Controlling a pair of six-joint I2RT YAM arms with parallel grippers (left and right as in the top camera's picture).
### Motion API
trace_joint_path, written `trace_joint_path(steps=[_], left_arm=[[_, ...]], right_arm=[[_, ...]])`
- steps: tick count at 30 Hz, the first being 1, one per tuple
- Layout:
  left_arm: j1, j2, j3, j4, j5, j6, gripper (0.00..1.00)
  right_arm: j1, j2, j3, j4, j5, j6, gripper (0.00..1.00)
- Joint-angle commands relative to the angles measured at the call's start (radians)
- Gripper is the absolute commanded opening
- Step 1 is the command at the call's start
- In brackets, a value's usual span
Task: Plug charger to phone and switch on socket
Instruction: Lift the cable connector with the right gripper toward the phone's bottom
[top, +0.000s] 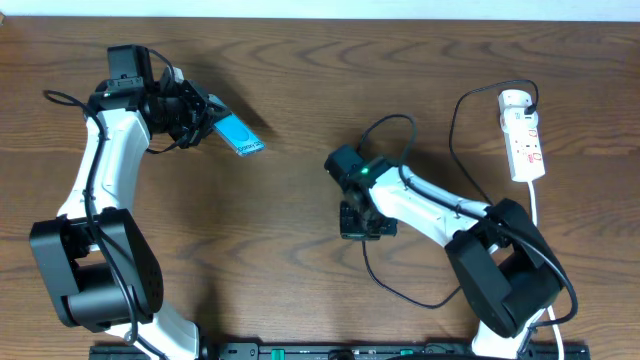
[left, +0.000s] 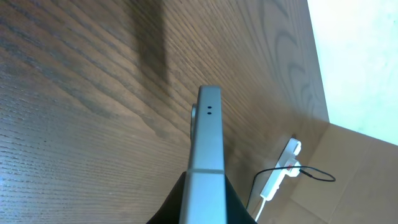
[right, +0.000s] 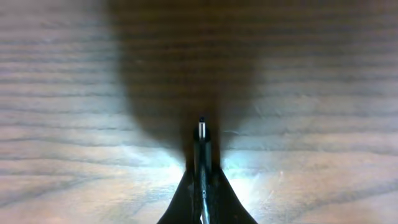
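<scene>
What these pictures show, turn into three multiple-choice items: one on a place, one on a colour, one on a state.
1. The socket lies: A between the arms; B on the table's far right; C under the left arm.
2. The phone screen is: A light blue; B red; C green.
3. The left gripper is: A open, empty; B shut on the socket; C shut on the phone.
Key: 1 B, the overhead view shows it far right; 2 A, its face shows blue overhead; 3 C, the left wrist view shows the phone's edge clamped.
</scene>
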Motion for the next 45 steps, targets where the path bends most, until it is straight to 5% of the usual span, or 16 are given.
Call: trace_joint_path(steps=[1,7,10,19,30,45], left_arm=[[-0.001,-0.007,0.008,0.0,0.006,0.006,0.07],[-0.001,-0.007,0.008,0.005,0.031,0.006,0.07],[-0.001,-0.007,0.008,0.051,0.187,0.006,0.07],[-0.001,-0.007,0.008,0.305,0.647,0.006,0.07],[-0.001,-0.007,0.008,0.339,0.764,0.026,0.07],[-0.001,-0.007,0.008,0.408,0.821,0.024,0.07]], right_arm=[[-0.056,0.003,0.082,0.003,-0.16,-0.135,0.01],[-0.135,-0.005,0.225,0.004,-0.67,-0.514,0.01],[-0.164,-0.005,0.267,-0.045,-1.022,-0.84,0.01],[-0.172,-0.005,0.274,-0.128,-1.258,-1.084,0.01],[-0.176,-0.005,0.274,-0.031,-1.389,-1.053,0.01],[-0.175,-0.005,0.274,0.528,-1.384,-0.476,0.01]])
